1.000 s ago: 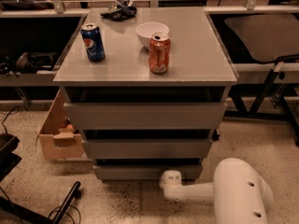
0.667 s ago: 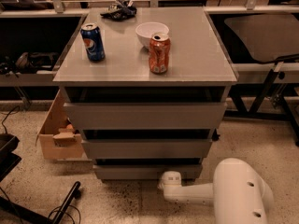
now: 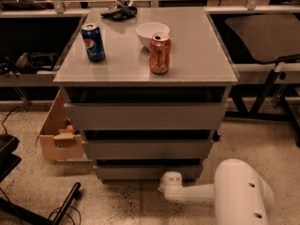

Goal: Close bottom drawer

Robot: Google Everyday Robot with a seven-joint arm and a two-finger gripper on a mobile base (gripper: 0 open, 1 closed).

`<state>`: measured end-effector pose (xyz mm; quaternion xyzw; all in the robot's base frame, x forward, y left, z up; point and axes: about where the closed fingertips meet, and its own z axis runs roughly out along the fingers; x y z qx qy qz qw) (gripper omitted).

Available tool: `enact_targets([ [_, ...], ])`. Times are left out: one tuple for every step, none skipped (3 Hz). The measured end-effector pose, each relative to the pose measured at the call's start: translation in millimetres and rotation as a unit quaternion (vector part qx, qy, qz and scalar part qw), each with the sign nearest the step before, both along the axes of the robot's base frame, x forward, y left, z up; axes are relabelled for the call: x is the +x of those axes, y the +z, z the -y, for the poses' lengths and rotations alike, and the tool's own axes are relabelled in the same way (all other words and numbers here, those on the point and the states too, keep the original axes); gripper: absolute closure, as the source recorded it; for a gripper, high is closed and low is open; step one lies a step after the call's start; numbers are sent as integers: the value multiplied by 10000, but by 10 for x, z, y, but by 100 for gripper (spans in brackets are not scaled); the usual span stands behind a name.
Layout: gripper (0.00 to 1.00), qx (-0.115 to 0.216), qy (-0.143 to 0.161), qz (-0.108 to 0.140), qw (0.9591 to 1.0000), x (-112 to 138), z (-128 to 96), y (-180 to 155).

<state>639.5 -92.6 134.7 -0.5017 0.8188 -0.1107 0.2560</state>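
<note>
Drawers: three, stacked mid-frame: top drawer (image 3: 145,116), middle drawer (image 3: 147,149), bottom drawer (image 3: 140,171).
Cans: two on cabinet top (image 3: 201,46): blue can (image 3: 93,42) upper left, orange can (image 3: 160,53) upper centre.
Bowl (image 3: 149,32): one, white, upper centre.
Dark crumpled item (image 3: 119,11): one, near top edge.
Cardboard box (image 3: 58,135): one, left of centre.
Robot arm (image 3: 234,193): one, white, lower right.
Gripper (image 3: 168,182): one, lower centre, just beside bottom drawer's front.

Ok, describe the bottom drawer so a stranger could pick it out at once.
Start at the grey cabinet with the white bowl on top. Of its three stacked drawer fronts, the bottom drawer is the lowest, next to the floor. It is the narrowest and slimmest, and the gripper sits just in front of it.
</note>
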Motion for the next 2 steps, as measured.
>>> enact_targets([
  [60, 0, 0, 0, 10000, -37, -3, 0],
  [83, -149, -29, -40, 9999, -217, 2, 72],
])
